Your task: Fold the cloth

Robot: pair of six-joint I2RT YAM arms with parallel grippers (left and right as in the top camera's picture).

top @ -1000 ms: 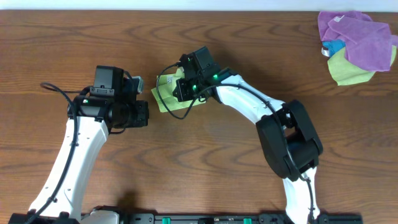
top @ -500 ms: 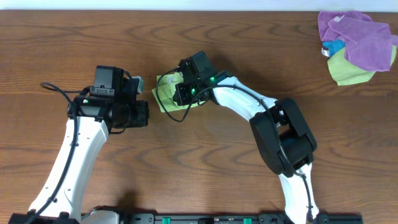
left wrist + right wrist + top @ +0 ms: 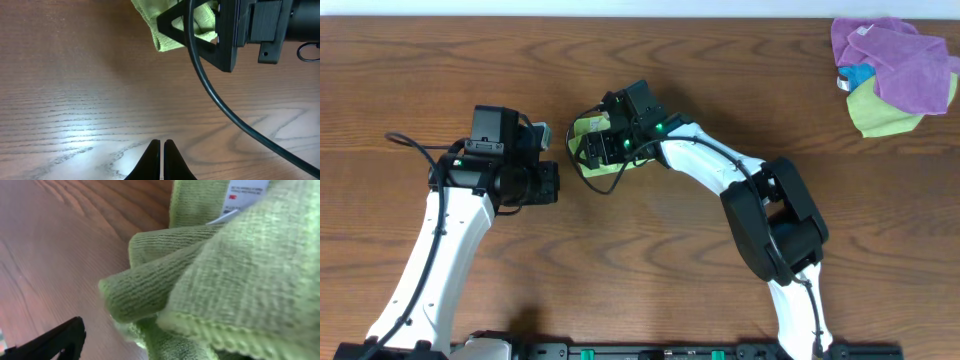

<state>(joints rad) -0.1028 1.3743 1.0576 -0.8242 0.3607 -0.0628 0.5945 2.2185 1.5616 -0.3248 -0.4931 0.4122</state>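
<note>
The cloth (image 3: 588,128) is a light lime-green towel, bunched into a small folded heap left of the table's middle. My right gripper (image 3: 600,150) sits on top of it and hides most of it. Its jaws stand open; in the right wrist view one black finger (image 3: 52,340) is well off to the left, while the cloth (image 3: 240,275) and its white tag (image 3: 247,191) fill the frame. My left gripper (image 3: 556,184) is just left of the cloth, apart from it. It is shut on nothing (image 3: 162,146) above bare wood, with the cloth (image 3: 167,30) ahead of it.
A pile of purple, blue and yellower-green cloths (image 3: 892,72) lies at the back right corner. The right arm's black cable (image 3: 215,100) loops over the wood between the two grippers. The table's far edge runs along the top.
The right gripper has shifted slightly left over the cloth and its jaws have opened, letting the cloth go. The left arm has not moved.
</note>
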